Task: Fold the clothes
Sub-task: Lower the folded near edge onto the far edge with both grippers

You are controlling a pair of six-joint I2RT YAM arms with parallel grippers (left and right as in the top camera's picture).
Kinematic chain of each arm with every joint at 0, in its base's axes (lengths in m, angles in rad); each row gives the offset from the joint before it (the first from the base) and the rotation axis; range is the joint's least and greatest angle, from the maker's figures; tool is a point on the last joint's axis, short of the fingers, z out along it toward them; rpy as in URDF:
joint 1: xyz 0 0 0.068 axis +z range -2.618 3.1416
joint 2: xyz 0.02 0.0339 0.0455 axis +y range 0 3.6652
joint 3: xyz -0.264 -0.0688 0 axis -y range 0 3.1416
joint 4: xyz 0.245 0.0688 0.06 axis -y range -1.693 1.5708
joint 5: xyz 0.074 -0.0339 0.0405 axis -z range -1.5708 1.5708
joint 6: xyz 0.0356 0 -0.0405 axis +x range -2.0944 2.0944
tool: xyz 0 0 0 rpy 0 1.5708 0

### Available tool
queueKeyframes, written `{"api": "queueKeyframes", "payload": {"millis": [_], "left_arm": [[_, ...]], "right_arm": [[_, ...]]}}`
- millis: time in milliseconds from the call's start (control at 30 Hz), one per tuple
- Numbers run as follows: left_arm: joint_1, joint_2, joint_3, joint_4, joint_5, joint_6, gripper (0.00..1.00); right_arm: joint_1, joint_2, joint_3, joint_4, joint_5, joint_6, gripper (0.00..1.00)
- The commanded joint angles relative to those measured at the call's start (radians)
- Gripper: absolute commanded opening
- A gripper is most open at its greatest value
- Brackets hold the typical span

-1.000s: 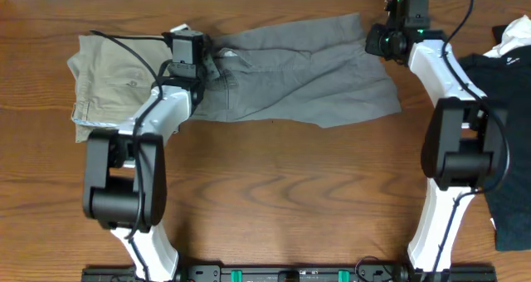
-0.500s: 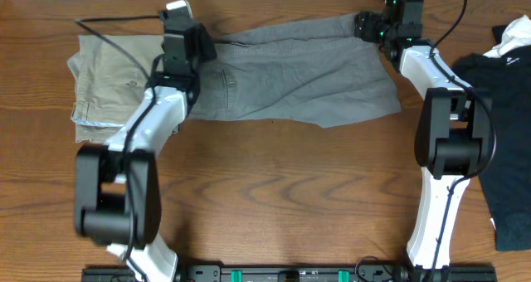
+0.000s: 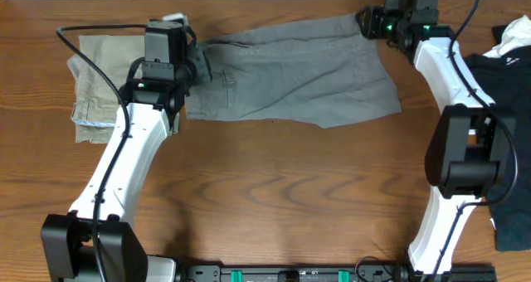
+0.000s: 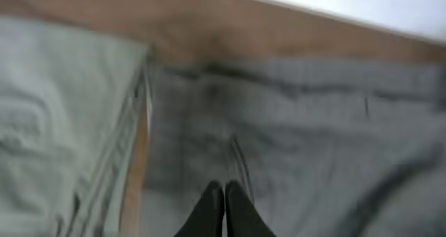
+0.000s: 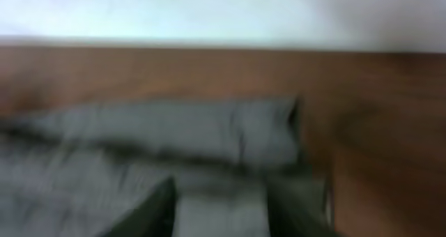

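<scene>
The grey shorts (image 3: 307,75) lie spread flat and wrinkled across the far middle of the table. My left gripper (image 3: 199,65) is over their left waistband end. In the blurred left wrist view its fingers (image 4: 224,189) are pressed together high above the grey cloth (image 4: 313,125), and no cloth shows between them. My right gripper (image 3: 366,23) is at the far right corner of the shorts. In the blurred right wrist view its fingers (image 5: 226,205) are spread apart over the grey cloth (image 5: 174,132).
Folded khaki-beige trousers (image 3: 104,83) lie at the far left, touching the shorts' left end, and also show in the left wrist view (image 4: 56,125). A black garment (image 3: 510,108) with a white label (image 3: 508,56) lies at the right edge. The wooden table (image 3: 282,191) is bare in front.
My left arm has swung outward and its gripper has risen over the waistband end. My right gripper has moved to the shorts' far right corner. The shorts lie as before.
</scene>
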Motion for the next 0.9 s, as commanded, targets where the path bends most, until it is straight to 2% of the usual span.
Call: {"api": "queueKeyframes", "payload": {"millis": [0, 67, 167, 333, 500, 633, 867], "left_arm": [[0.003, 0.037, 0.003, -0.032, 0.061, 0.01, 0.06], [0.003, 0.069, 0.003, -0.035, 0.095, 0.01, 0.06], [0.002, 0.138, 0.003, -0.003, 0.161, 0.011, 0.06], [0.002, 0.272, 0.003, 0.101, 0.174, 0.013, 0.06], [0.002, 0.371, 0.003, 0.209, 0.252, 0.013, 0.06], [0.002, 0.423, 0.003, 0.265, 0.255, 0.013, 0.06], [0.002, 0.537, 0.003, 0.435, 0.255, 0.013, 0.06]], "right_arm": [[0.03, -0.02, 0.007, -0.117, -0.05, -0.071, 0.18], [0.042, -0.012, 0.006, -0.194, -0.05, -0.109, 0.08], [0.07, 0.012, 0.006, -0.251, -0.033, -0.151, 0.01], [0.108, 0.066, 0.006, -0.219, 0.059, -0.15, 0.01], [0.129, 0.134, 0.006, -0.162, 0.061, -0.15, 0.01], [0.138, 0.186, 0.006, -0.106, 0.061, -0.15, 0.01], [0.138, 0.283, 0.006, 0.13, 0.061, -0.136, 0.01]]}}
